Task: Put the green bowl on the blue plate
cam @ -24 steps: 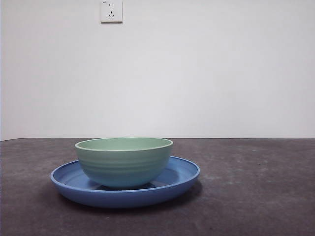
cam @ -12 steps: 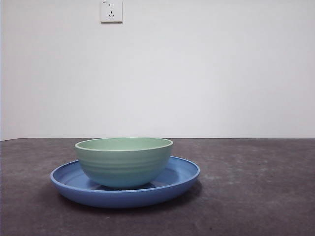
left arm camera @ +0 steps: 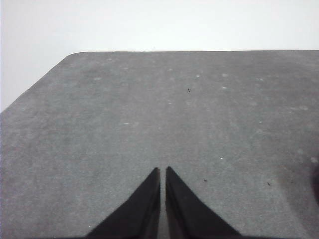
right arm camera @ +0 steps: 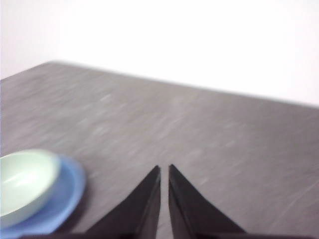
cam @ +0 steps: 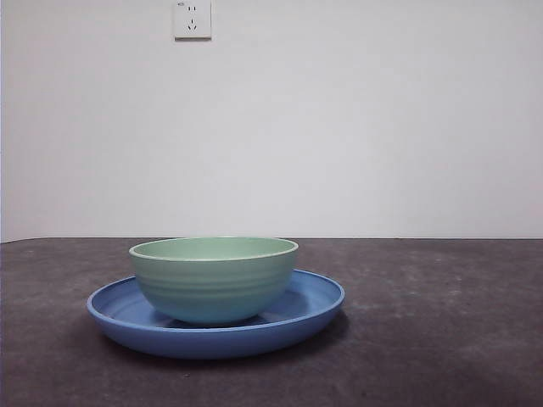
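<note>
The pale green bowl (cam: pixel 214 278) stands upright inside the wide blue plate (cam: pixel 316 305) on the dark table, left of centre in the front view. The right wrist view, which is blurred, also catches the green bowl (right arm camera: pixel 22 183) on the blue plate (right arm camera: pixel 67 191) off to one side. My right gripper (right arm camera: pixel 164 168) is shut with nothing in it, over bare table a short way from the plate. Over another bare stretch of table, my left gripper (left arm camera: pixel 162 169) is shut and empty, with neither dish in its view. Neither arm shows in the front view.
A white wall with a socket (cam: pixel 193 19) rises behind the table. The left wrist view shows the table's far edge and a rounded corner (left arm camera: pixel 75 54).
</note>
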`<control>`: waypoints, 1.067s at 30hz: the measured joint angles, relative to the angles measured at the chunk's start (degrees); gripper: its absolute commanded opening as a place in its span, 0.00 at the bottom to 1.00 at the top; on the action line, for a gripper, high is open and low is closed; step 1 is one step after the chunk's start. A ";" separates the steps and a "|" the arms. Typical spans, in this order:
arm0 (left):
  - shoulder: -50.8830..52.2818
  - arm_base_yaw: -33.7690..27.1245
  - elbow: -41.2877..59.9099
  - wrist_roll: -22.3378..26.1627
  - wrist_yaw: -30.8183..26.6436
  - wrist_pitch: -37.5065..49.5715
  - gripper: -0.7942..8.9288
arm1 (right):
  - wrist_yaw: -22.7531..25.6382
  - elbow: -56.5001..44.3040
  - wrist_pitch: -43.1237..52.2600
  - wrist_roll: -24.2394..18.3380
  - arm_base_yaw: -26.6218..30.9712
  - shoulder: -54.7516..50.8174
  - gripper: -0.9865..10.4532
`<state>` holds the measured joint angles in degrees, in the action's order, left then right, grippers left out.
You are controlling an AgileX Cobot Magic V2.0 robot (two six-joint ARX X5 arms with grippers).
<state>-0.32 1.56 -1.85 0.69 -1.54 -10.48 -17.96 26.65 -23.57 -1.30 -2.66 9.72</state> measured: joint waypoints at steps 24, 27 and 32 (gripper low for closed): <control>0.00 0.00 0.00 -0.02 0.00 0.00 0.10 | 12.74 -25.70 14.03 -0.20 6.14 -9.35 0.11; 0.00 0.00 0.00 0.00 0.00 0.00 0.10 | 15.45 -25.70 13.81 0.72 6.14 -9.35 0.11; 0.00 0.00 0.00 -0.02 0.00 0.00 0.10 | 16.66 -25.70 13.73 1.68 6.10 -9.38 0.11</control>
<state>-0.32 1.56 -1.85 0.67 -1.54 -10.48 -1.30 0.95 -9.85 0.38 3.44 0.34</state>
